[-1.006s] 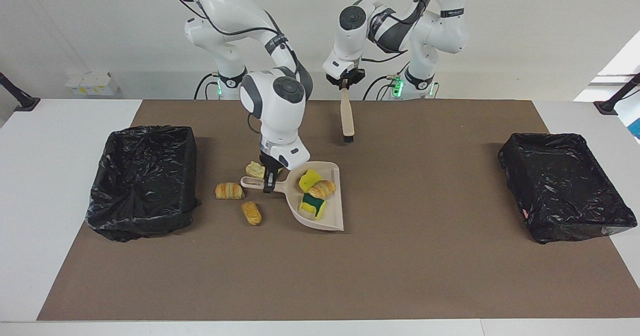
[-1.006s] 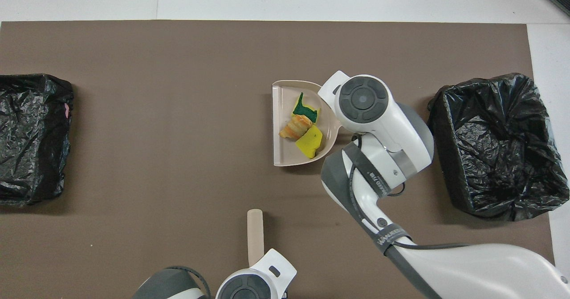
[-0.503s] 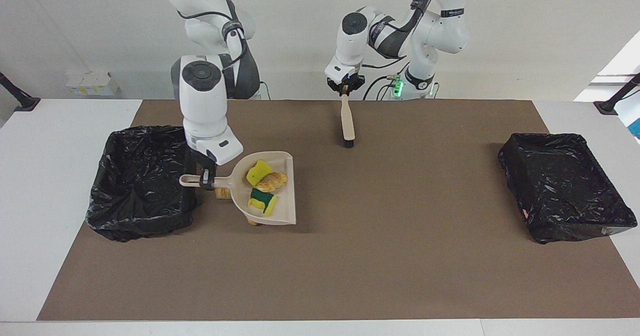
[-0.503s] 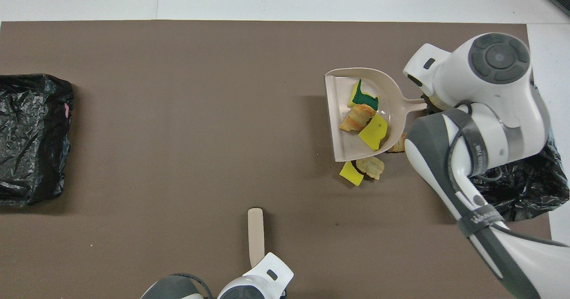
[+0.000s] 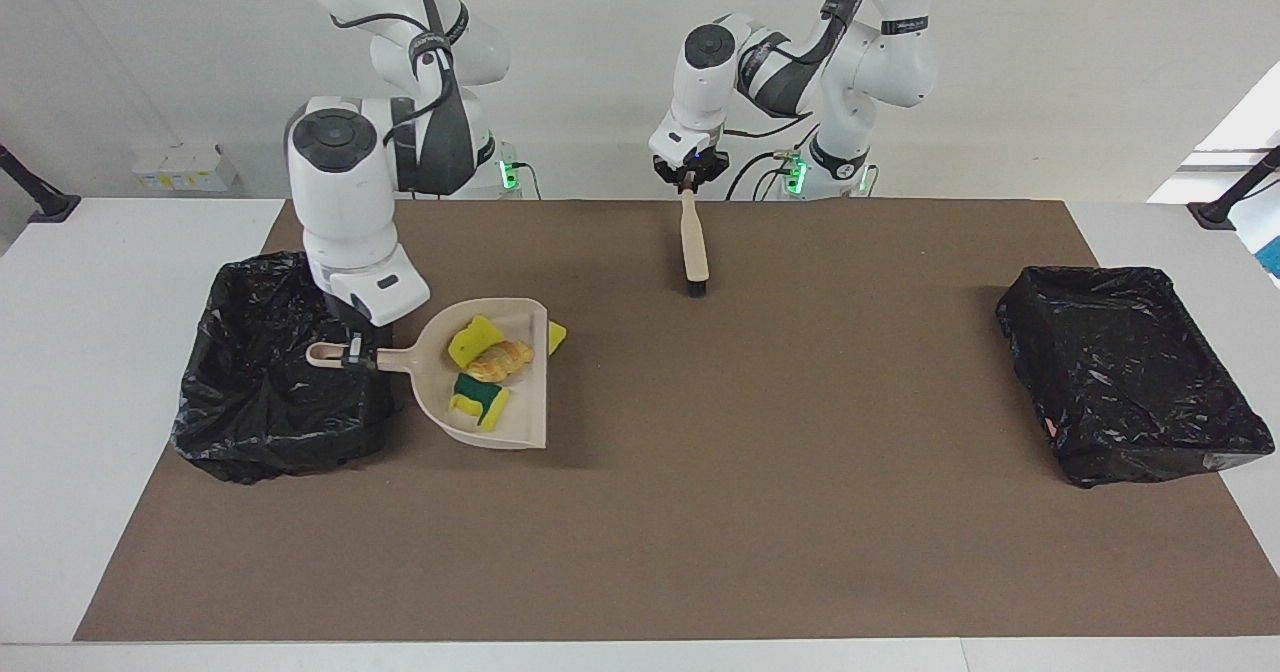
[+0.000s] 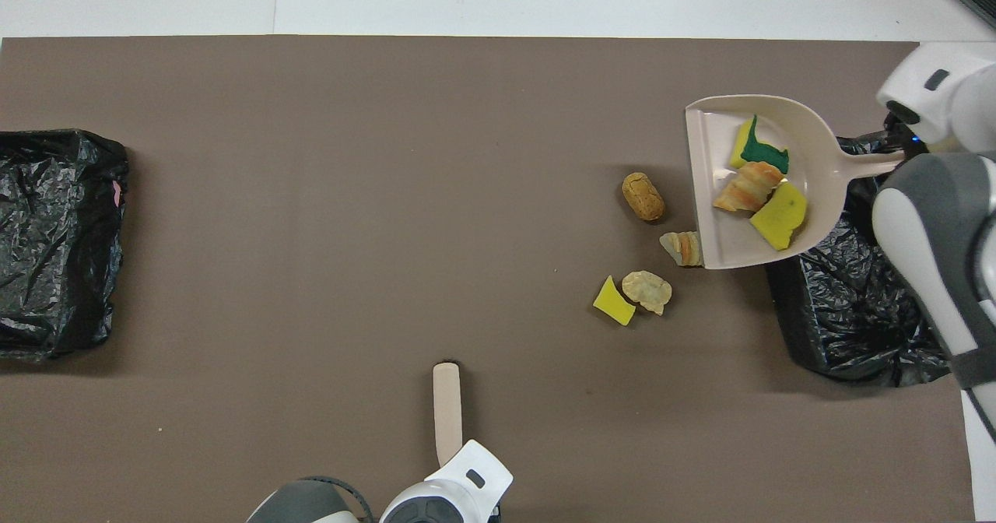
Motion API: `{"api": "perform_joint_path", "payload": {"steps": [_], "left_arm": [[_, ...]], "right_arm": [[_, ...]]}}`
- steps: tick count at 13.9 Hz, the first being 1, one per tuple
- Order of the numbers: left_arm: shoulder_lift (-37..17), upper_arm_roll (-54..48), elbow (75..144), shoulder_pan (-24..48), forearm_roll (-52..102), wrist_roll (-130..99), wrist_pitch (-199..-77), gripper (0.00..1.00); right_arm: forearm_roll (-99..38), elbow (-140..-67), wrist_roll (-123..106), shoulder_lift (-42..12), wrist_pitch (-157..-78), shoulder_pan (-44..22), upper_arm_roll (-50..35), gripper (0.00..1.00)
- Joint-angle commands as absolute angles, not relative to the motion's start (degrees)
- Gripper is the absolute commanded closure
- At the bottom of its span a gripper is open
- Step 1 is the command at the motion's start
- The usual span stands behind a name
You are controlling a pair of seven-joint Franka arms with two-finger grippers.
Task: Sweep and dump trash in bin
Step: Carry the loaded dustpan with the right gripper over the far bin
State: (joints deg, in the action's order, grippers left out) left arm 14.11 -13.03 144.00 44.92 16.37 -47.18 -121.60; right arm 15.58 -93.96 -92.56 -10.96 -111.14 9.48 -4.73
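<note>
In the raised dustpan (image 5: 500,392), three pieces of trash (image 6: 759,188) are lying: two yellow chunks, one with a green face, and a tan pastry bit between them. Four more pieces (image 6: 642,278) are sitting on the brown mat (image 5: 760,512) beside the dustpan, toward the left arm's end of the table. The right gripper (image 5: 352,352) is holding the dustpan by its handle, jaws clamped on it, over the edge of the black-lined bin (image 5: 270,372). Well apart from the dustpan, the left gripper (image 5: 688,184) is waiting with its fingertips closed on the brush (image 5: 693,247). A second black-lined bin (image 5: 1125,372) is sitting at the left arm's end.
</note>
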Motion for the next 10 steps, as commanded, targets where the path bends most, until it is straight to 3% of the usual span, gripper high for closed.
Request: {"api": "perform_joint_path", "payload": {"steps": [1, 2, 3, 5, 7, 10], "left_arm": [[12.5, -12.7, 144.6, 45.4, 15.6, -46.9, -122.8, 0.98], [12.3, -12.6, 144.3, 45.3, 15.7, -47.0, -122.8, 0.93], [12.2, -12.6, 144.2, 45.0, 15.9, -47.0, -122.8, 0.72], [11.7, -12.5, 143.9, 44.7, 16.0, -47.0, -122.7, 0.45], [10.7, -12.2, 142.6, 43.7, 16.0, -46.0, -122.2, 0.01], [8.9, -12.2, 137.0, 38.8, 15.4, -42.6, -119.7, 0.00]], "right_arm": [[15.4, -93.8, -102.0, -9.0, -109.7, 15.5, -4.8, 1.00], [17.2, -93.8, -105.6, -9.0, -109.9, 17.3, -4.7, 1.00], [21.1, -93.8, -108.8, -9.0, -110.1, 18.5, -4.8, 1.00], [27.8, -94.0, -109.9, -8.4, -111.7, 21.4, -5.0, 1.00], [33.1, -96.8, -109.2, -7.0, -114.9, 22.0, -4.9, 1.00], [43.4, -104.6, -99.0, -2.7, -119.7, 21.1, -5.1, 1.00]]}}
